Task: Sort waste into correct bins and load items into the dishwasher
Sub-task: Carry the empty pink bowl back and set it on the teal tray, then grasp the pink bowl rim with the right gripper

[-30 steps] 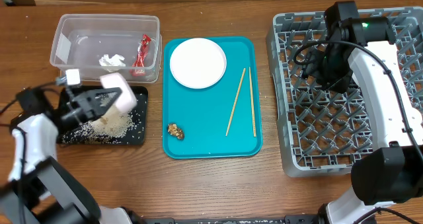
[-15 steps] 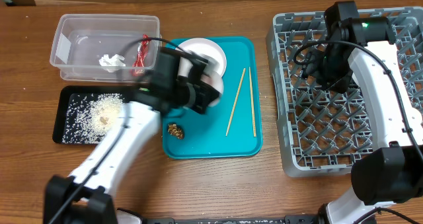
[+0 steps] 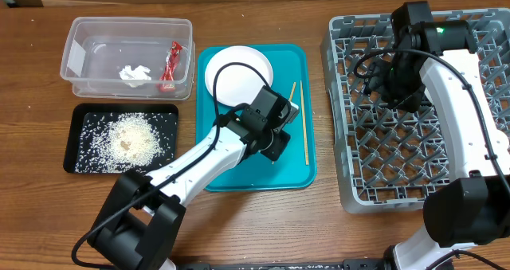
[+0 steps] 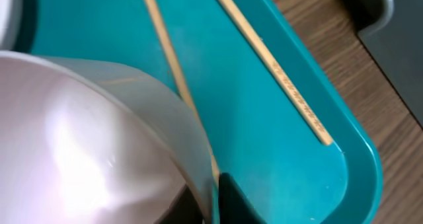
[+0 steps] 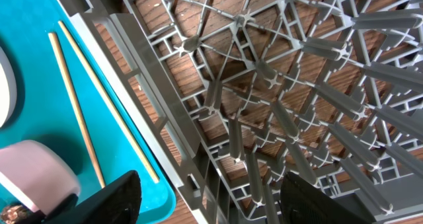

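Gripping a small pinkish-white bowl (image 4: pixel 86 151) over a teal plastic serving tray (image 3: pixel 287 170).

At far left, loose white rice grains (image 3: pixel 127 138) are lying heaped in a shallow black rectangular tray (image 3: pixel 73 142). Behind it, a clear, deep plastic tub (image 3: pixel 80 55) is holding a small crumpled white tissue (image 3: pixel 135 72) and a crumpled red wrapper (image 3: pixel 170 63). The left gripper (image 3: pixel 275 142) is pinching the bowl's rim with its jaws closed on it. The bowl is being held just left of two thin wooden chopsticks (image 3: pixel 304 127), which are lying beside a round white plate (image 3: pixel 243 67) on the teal tray. One chopstick is showing faint printed marks, too small to read. Farther right, the right gripper (image 5: pixel 211 204) is hovering with fingers spread wide, holding nothing, over a large grey plastic dish rack (image 3: pixel 398 166) with upright pegs.
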Available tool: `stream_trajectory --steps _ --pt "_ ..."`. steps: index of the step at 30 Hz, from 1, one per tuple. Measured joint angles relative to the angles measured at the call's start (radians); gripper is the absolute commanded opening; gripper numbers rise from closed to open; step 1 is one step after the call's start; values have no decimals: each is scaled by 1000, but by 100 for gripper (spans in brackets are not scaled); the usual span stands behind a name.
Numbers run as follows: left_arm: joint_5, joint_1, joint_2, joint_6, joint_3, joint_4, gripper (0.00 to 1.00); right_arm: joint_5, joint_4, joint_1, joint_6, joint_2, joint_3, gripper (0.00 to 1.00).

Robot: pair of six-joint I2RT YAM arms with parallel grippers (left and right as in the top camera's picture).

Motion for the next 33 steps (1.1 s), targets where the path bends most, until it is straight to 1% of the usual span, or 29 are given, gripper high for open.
stream_trajectory --steps 2,4,6,9,11,14,17,19,20,22,24,29,33 --pt "-17 1 0 1 0 2 19 0 -1 0 0 0 0 70" --pt "-30 2 0 0 0 2 24 0 0 0 0 0 0 76" --pt "-37 2 0 -1 3 -6 33 0 -3 0 -4 0 0 81" --pt "-44 6 0 -4 27 -59 38 0 -6 0 -5 0 0 95" --pt "-48 13 -5 -3 63 -109 39 -9 -3 0 -6 0 0 99" --pt "-49 39 -37 -4 122 -175 40 -42 9 0 -3 0 0 99" --pt "-50 102 -106 -24 175 -226 42 -101 37 2 -8 0 0 99" --pt "-49 169 -166 -52 193 -250 48 -154 68 8 -27 0 0 99" --pt "-50 198 -190 -68 196 -262 54 -181 87 16 -38 0 0 99" --pt "-52 283 -247 -100 202 -297 59 -216 111 39 -51 0 0 99" --pt "-58 370 -291 -132 206 -337 64 -242 140 79 -60 0 0 97" --pt "-60 540 -322 -192 211 -473 67 -264 190 212 -75 1 0 95" --pt "-57 620 -321 -207 210 -534 70 -246 192 299 -78 16 0 92"
